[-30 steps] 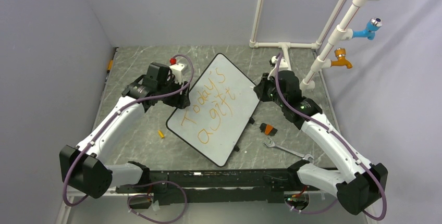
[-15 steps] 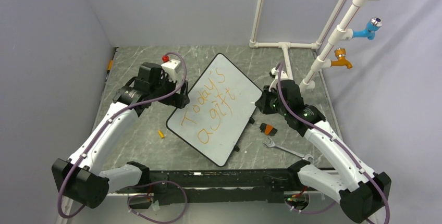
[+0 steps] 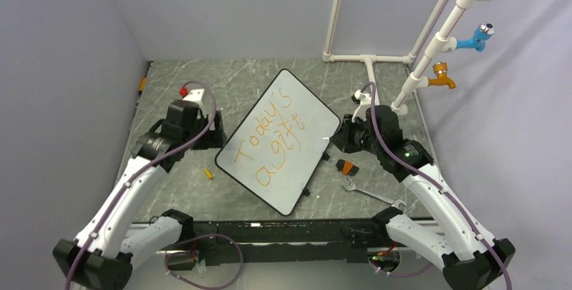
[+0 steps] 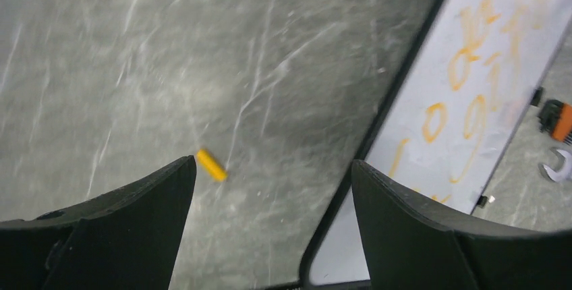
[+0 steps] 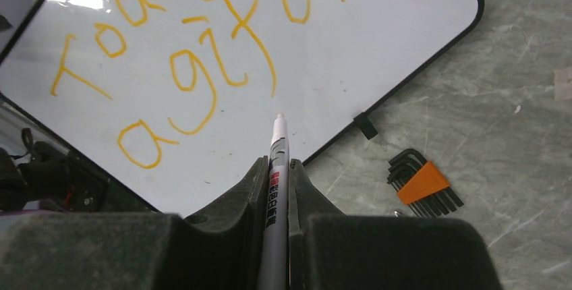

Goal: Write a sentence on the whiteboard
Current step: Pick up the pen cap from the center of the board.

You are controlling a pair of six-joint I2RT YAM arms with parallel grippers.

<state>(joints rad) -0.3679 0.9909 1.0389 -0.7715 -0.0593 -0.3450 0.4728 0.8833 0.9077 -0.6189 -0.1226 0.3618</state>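
Whiteboard (image 3: 291,183) lies between left gripper (image 4: 270,168), spread wide, and right gripper (image 5: 276,168) clamping marker (image 5: 278,143).

In the left wrist view the sentence (image 4: 475,109) is blurred and the whiteboard (image 4: 425,163) is cropped at the upper edge.

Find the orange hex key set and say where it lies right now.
In the top view, the hex key set lies on the right, just off the right edge of the whiteboard, with the wrench nearer the arm bases.
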